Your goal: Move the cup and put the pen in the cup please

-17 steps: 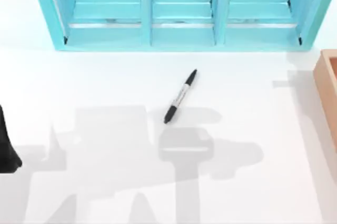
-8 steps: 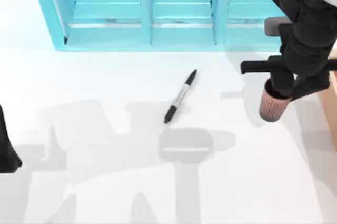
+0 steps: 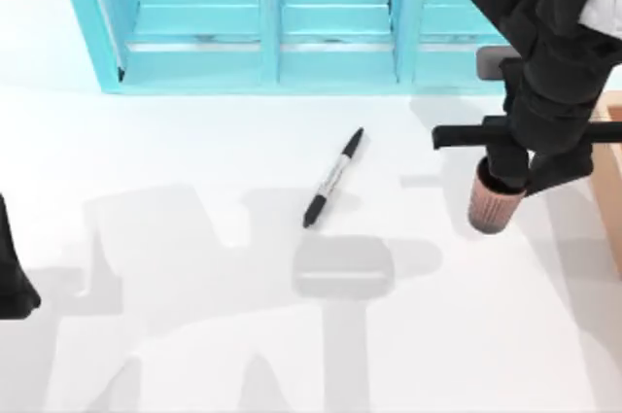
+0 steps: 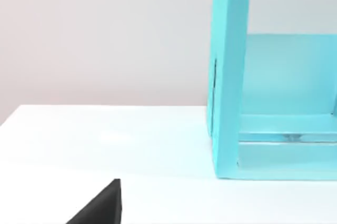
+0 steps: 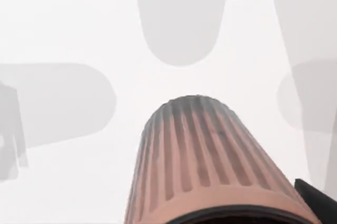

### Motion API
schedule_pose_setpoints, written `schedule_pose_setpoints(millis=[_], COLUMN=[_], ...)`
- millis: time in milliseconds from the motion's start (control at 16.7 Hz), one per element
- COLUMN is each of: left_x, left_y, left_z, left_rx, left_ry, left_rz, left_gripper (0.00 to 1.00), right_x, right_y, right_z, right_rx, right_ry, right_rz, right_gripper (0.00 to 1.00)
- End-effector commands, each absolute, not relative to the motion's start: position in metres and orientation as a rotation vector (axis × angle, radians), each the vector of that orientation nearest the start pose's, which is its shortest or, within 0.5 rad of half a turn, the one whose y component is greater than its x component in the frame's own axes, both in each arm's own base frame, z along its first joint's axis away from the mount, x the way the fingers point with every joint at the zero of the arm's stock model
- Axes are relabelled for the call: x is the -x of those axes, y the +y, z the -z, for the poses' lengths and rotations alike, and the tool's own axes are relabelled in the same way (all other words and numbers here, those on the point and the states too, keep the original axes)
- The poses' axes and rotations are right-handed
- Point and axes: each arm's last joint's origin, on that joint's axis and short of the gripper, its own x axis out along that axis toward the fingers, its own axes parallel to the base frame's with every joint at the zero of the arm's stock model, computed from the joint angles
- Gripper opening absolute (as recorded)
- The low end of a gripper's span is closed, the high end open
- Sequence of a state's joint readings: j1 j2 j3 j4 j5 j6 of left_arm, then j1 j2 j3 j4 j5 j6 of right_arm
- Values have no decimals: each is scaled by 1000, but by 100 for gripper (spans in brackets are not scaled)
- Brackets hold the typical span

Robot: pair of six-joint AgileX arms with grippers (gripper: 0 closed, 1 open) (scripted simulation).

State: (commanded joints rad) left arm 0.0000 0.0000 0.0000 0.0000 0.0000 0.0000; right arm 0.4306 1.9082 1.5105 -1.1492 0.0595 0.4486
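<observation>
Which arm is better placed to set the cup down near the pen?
Right. The right gripper already grips the cup at its rim, right of the pen lying on the table. The left arm sits parked at the table's left edge.

White table (image 3: 175,160) under even light, soft grey shadows across it. Turquoise three-bay shelf unit (image 3: 330,19) along the far edge. Plain pale wall (image 4: 105,34) behind; wooden box (image 3: 610,170) at right edge.
</observation>
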Motion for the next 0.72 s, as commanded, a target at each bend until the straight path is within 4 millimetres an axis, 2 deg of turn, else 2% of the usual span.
schedule_pose_setpoints(millis=[240,480,720], left_x=[-106,-106,-106], left_y=[-1,-1,-1], left_z=[-160,-160,-160], left_rx=[0,0,0], left_ry=[0,0,0], left_rz=[0,0,0], left_gripper=[100,100,100], right_x=[-331,-331,-331], right_y=[157,157,157], right_z=[-180,-176,-176], right_rx=[27,29,29], right_ry=[1521,1522,1522], right_rz=[43,44,44], right_gripper=[0,0,30])
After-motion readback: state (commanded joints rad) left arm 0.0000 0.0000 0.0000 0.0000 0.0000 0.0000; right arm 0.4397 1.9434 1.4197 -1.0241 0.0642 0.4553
